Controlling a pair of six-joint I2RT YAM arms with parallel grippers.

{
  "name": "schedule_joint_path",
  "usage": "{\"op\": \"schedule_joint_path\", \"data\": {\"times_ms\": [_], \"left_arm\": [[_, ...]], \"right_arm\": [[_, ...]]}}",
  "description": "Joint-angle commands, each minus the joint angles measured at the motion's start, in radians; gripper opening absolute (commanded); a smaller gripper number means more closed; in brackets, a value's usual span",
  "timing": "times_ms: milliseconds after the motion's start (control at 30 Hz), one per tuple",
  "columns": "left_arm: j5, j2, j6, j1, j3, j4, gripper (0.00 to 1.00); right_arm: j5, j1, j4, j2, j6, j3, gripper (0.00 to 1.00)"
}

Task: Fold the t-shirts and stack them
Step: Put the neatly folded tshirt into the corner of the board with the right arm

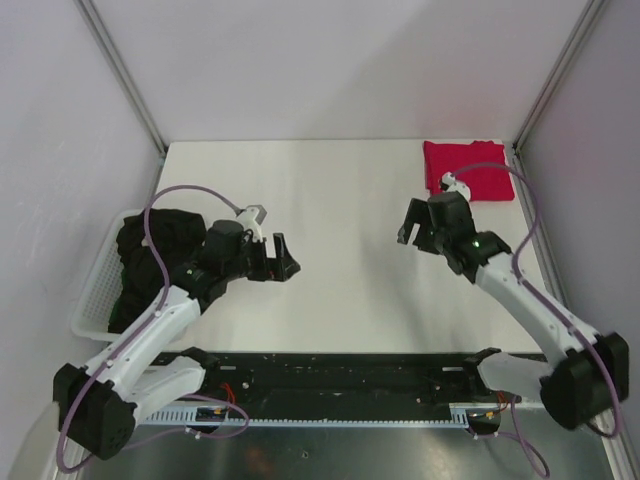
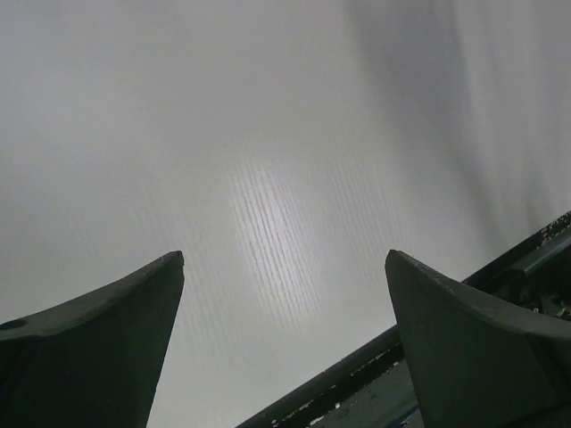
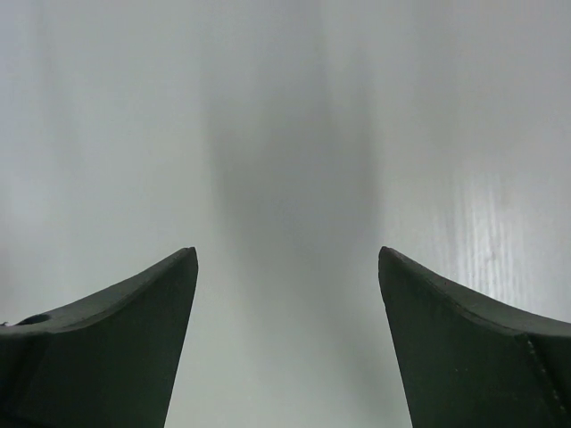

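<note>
table (image 1: 340,200) middle open; red t-shirt (image 1: 468,170) at far right corner, basket (image 1: 95,290) at left edge.

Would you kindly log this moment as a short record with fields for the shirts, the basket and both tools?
red t-shirt: folded, lying flat at the far right corner of the table
dark t-shirt: crumpled, unfolded, inside the basket
basket: white lattice, at the table's left edge
left tool: open, holding nothing, beside the basket
right tool: open, holding nothing, just in front of the red t-shirt
stack: not yet started
</note>
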Motion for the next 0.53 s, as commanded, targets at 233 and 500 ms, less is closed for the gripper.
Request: {"op": "schedule_joint_path", "data": {"times_ms": [233, 500], "left_arm": [[-0.173, -0.14, 0.05, -0.079, 0.002, -0.111, 1.0], [-0.225, -0.218, 0.054, -0.079, -0.007, -0.124, 1.0]], "right_arm": [[-0.085, 0.1, -0.054, -0.264, 0.04, -0.111, 0.91], [-0.092, 0.1, -0.063, -0.276, 0.021, -0.122, 0.91]]}}
